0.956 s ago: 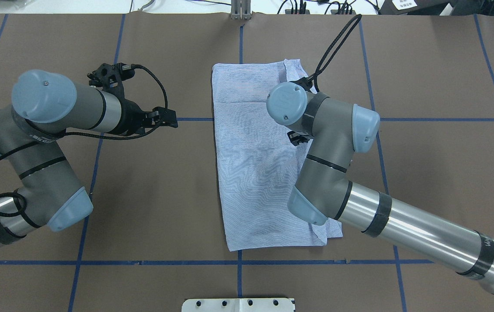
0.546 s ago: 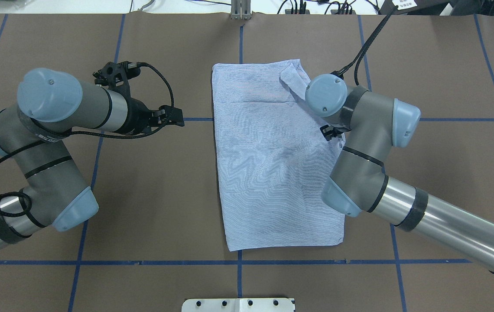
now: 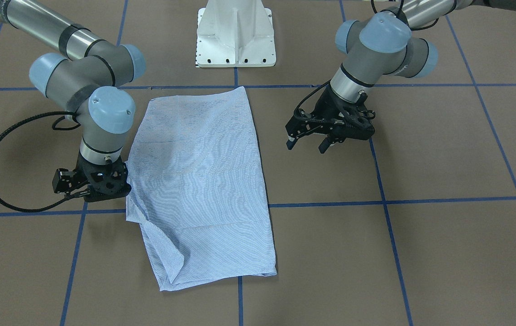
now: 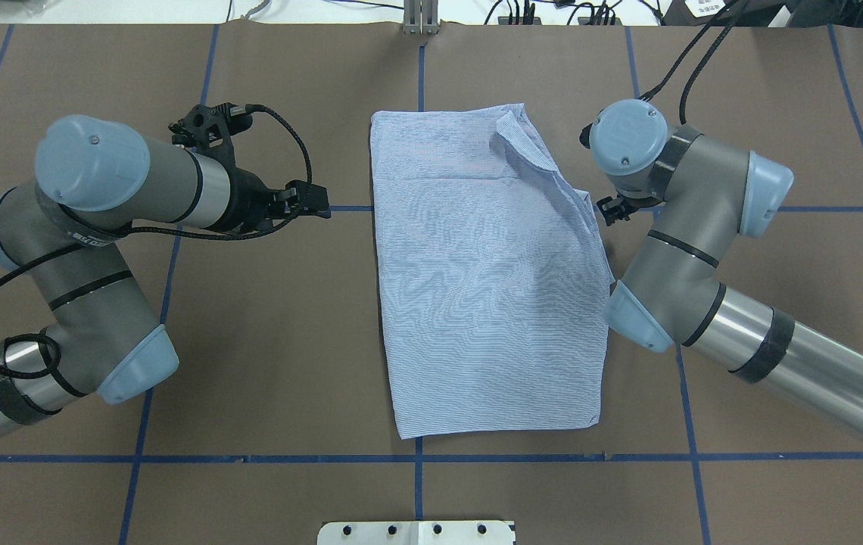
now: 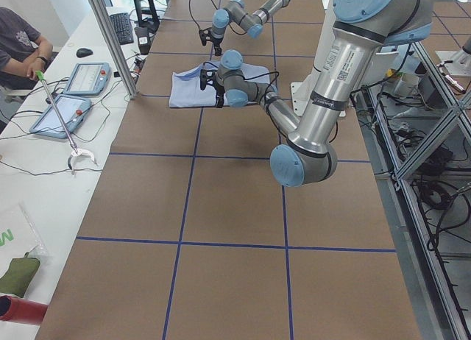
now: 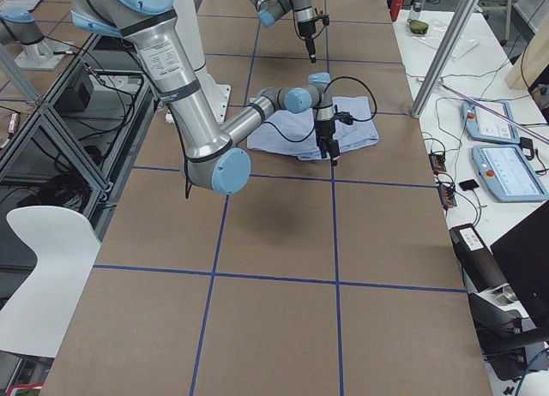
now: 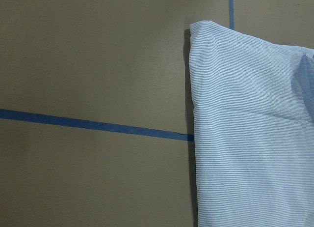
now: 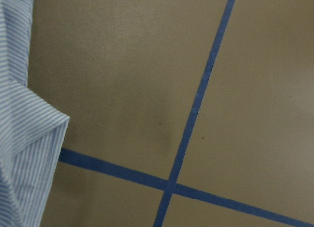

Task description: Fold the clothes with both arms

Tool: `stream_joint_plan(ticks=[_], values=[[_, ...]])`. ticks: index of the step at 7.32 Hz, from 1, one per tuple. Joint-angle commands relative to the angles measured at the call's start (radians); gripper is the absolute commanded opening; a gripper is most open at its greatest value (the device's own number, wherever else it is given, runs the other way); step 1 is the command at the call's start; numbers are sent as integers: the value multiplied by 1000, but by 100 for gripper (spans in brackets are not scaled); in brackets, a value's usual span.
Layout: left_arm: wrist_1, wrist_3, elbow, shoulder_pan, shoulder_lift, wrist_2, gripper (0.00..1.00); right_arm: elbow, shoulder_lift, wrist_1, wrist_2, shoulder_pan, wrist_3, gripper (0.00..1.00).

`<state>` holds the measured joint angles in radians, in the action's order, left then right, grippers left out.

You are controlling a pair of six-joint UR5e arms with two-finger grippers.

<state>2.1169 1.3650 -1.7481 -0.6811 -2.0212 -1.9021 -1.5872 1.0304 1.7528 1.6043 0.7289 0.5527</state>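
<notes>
The striped shirt (image 4: 477, 288) lies folded into a long rectangle at the table's middle, with a rumpled flap at its far right corner (image 4: 530, 151). It also shows in the front view (image 3: 203, 181) and both wrist views (image 7: 255, 138) (image 8: 19, 138). My left gripper (image 3: 307, 145) is open and empty, hovering left of the shirt, a short gap from its edge (image 4: 314, 203). My right gripper (image 3: 102, 183) points down just off the shirt's right edge, mostly hidden under its wrist in the overhead view (image 4: 612, 208). Its jaws stand open.
The white pedestal base (image 3: 235, 36) stands at the robot's side of the table. Blue tape lines (image 4: 416, 458) cross the brown table cover. A side table with tablets (image 5: 73, 90) and a seated operator (image 5: 22, 38) lies beyond the far edge.
My right arm has swung right, from above the shirt to just past its right edge, and the shirt's right side now lies uncovered. My left gripper has crept slightly toward the shirt.
</notes>
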Motion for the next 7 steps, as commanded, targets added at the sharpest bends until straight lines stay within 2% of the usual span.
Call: stream_joint_plan(ticks=[1,3,5,7], values=[[0,0,-1,0,-1,0,100,16,-30,-160,71,20,1,100],[0,0,-1,0,1,2,100,93,-125,-183,72,14,1,100],[0,0,-4,0,-1,2,100,191,-148,-284,72,6,-2,100],[0,0,-8,0,-1,0,100,266,-184,-306,72,-2,-7,100]])
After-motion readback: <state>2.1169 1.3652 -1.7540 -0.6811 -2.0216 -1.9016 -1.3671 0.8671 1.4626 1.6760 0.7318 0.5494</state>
